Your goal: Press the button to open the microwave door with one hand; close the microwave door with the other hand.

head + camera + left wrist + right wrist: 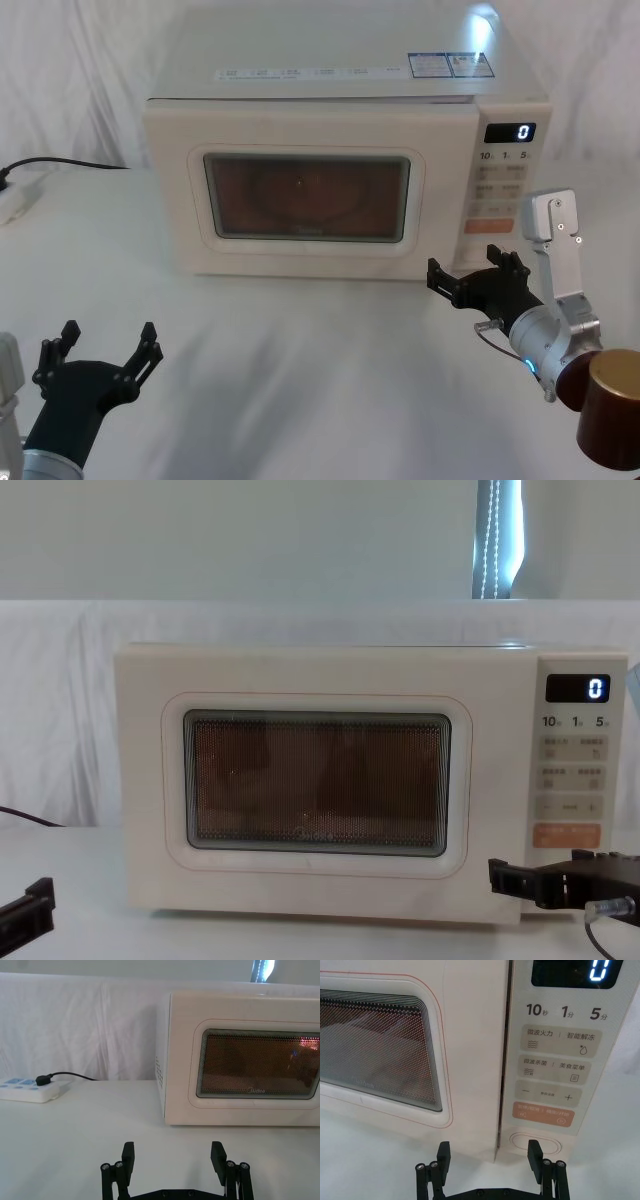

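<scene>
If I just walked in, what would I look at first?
Probably the big cream microwave at the back of the white table, its door slightly open and a glowing "0" on its display. Next, the right gripper, jaws open, reaching in near the button low on the panel. The left gripper waits open at the front left.

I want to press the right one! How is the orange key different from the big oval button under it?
The orange key is a coloured rectangle with small writing on it; the button is cream like the panel, oval and blank. The orange key sits higher up; the button is lowest, right by the right end effector, whose open fingers reach near it. Both are on the microwave control panel, beside the slightly open door.
</scene>
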### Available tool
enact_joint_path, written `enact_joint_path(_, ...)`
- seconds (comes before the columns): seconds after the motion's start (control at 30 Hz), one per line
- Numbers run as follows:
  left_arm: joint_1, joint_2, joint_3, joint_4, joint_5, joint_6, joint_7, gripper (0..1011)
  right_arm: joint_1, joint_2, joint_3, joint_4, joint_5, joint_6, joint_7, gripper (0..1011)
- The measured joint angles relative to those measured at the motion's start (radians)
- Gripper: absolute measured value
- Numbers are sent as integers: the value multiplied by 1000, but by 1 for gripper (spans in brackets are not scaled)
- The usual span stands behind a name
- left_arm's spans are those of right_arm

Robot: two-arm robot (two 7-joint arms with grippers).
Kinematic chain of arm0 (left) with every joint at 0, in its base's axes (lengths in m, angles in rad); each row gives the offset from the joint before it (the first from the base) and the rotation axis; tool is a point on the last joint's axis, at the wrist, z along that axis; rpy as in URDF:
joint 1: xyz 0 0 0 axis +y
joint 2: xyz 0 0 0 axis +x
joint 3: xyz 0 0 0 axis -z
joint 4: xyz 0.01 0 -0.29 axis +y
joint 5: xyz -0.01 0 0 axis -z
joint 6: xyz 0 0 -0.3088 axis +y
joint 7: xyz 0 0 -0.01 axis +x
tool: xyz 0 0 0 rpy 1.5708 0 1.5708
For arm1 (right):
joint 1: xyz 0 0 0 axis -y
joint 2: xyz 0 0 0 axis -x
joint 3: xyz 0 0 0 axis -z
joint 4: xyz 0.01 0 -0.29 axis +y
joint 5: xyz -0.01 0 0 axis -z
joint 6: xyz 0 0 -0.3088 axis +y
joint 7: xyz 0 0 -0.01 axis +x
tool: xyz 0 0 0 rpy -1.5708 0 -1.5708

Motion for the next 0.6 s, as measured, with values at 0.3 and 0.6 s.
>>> enact_joint_path(0.3,0,0,0,0,0,0,0,1001,0,0,0,0,0,0,0,1002)
enact_joint_path(0.6,0,0,0,0,0,0,0,970,0,0,0,0,0,0,0,1002)
